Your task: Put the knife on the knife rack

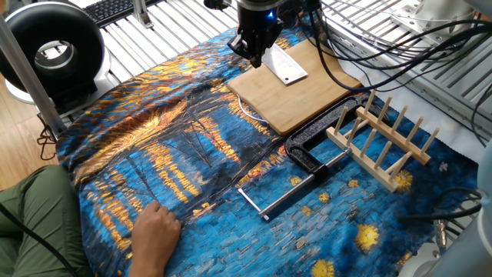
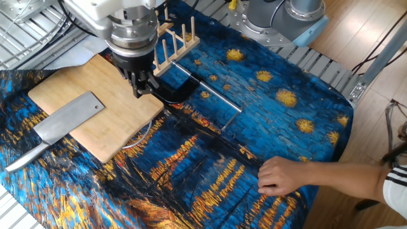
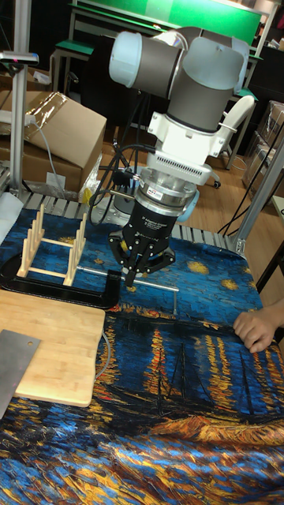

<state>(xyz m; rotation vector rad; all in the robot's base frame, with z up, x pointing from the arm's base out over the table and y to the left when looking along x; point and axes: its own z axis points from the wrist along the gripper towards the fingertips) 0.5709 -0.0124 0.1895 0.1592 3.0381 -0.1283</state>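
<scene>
1. The gripper (image 3: 135, 272) hangs point-down above the table, its black fingers drawn close together with nothing between them — empty, and clear of the surface.
2. In the other fixed view the gripper (image 2: 142, 86) sits over the far edge of the bamboo cutting board (image 2: 111, 124), beside the black clamp (image 2: 173, 93); in one fixed view it (image 1: 254, 55) is at the board's (image 1: 307, 96) far corner.
3. The knife (image 2: 63, 124) lies flat on the cutting board, well apart from the gripper. Its broad grey blade rests on the wood, hole end toward the gripper, handle (image 2: 24, 159) running off the board onto the cloth.
4. The knife rack (image 1: 380, 138) stands upright on the painted blue-and-gold cloth (image 1: 177, 154), just beside the clamp's black frame, pegs up and bare.
5. The clamp's long silver rod (image 1: 288, 190) stretches across the cloth away from the rack.
6. A person's hand (image 2: 283, 175) rests curled on the cloth at the table's edge — well away from the board.
</scene>
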